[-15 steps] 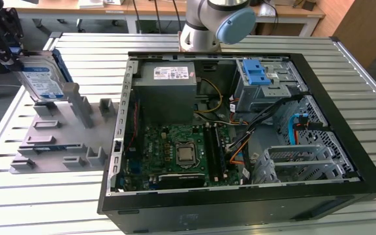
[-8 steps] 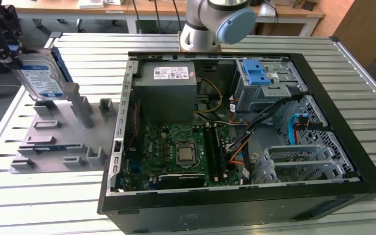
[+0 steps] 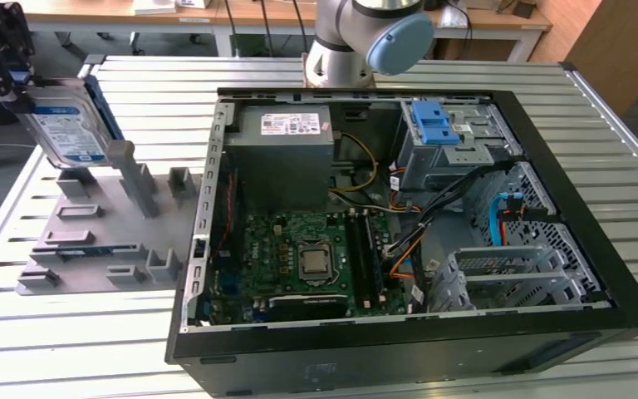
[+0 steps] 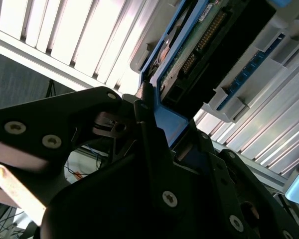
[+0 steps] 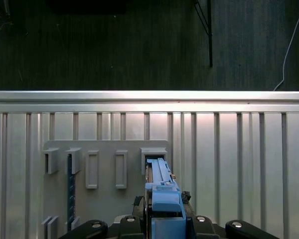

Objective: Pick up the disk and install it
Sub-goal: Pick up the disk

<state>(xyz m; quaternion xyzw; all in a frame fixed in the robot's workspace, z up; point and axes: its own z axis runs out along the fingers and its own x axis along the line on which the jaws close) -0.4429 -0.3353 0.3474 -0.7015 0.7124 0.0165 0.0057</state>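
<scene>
Disk [image 3: 66, 126] upright at the exterior view's left, gripped at its upper end by the black claw [image 3: 13, 86], jaws clamped on the blue plastic carrier. Silver body with a white-and-blue label; green circuit-board underside seen in the second wrist view. Directly beneath, a matte grey fixture [image 3: 86, 241] of blocky slots, on a ribbed metal table [image 3: 97, 357]. Open black case [image 3: 585, 332] well apart. Contact between disk's lower edge and slot not discernible; claw cut off at the picture's edge.

Print on the disk [image 3: 66, 133] and power supply [image 3: 286, 143] (white stickers) is illegible.
</scene>
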